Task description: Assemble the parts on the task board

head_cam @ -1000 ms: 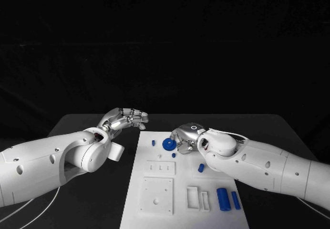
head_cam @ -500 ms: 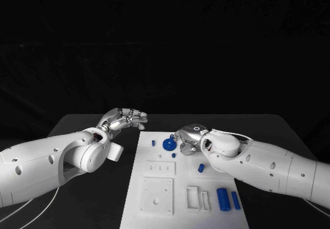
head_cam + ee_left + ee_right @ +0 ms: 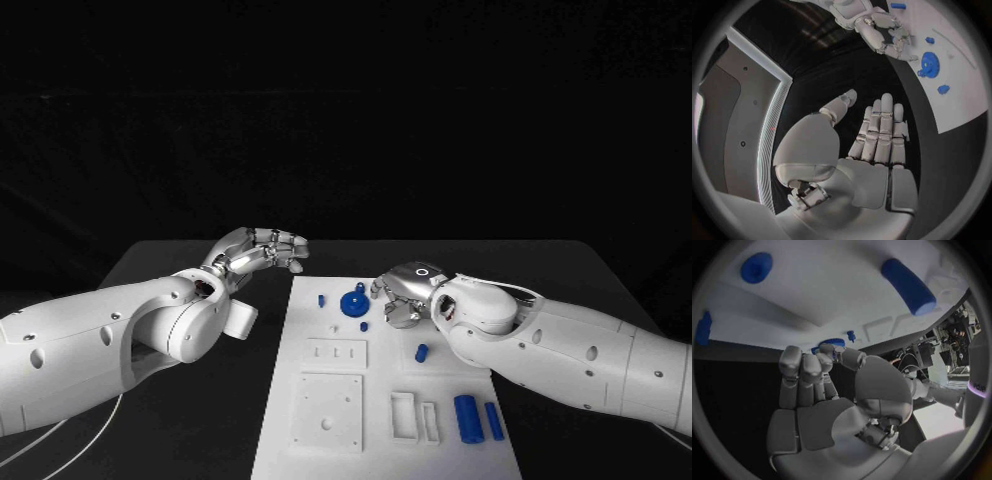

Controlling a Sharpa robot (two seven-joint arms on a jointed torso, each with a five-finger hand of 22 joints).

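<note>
The white task board point(image 3: 339, 445) lies lengthwise in the middle of the table. A blue gear point(image 3: 353, 300) with a raised hub sits at its far end. My right hand point(image 3: 401, 296) hovers just right of the gear, fingers curled in, holding nothing. In the left wrist view a gap separates the right hand point(image 3: 886, 35) from the gear point(image 3: 929, 62). In the right wrist view the gear point(image 3: 831, 344) shows past the curled fingertips point(image 3: 811, 362). My left hand point(image 3: 267, 248) hangs off the board's far left corner, its fingers point(image 3: 879, 125) straight and empty.
Small blue pegs point(image 3: 320, 299) point(image 3: 364, 325) lie near the gear, and a short cylinder point(image 3: 421, 352) sits mid-board. A thick blue cylinder point(image 3: 466, 415) and a thinner one point(image 3: 495, 420) lie near the front right. White raised blocks point(image 3: 332, 408) and slotted holders point(image 3: 411, 415) occupy the near half.
My right hand has drawn a little to the right, away from the blue gear, which stays in place. The left hand has not moved.
</note>
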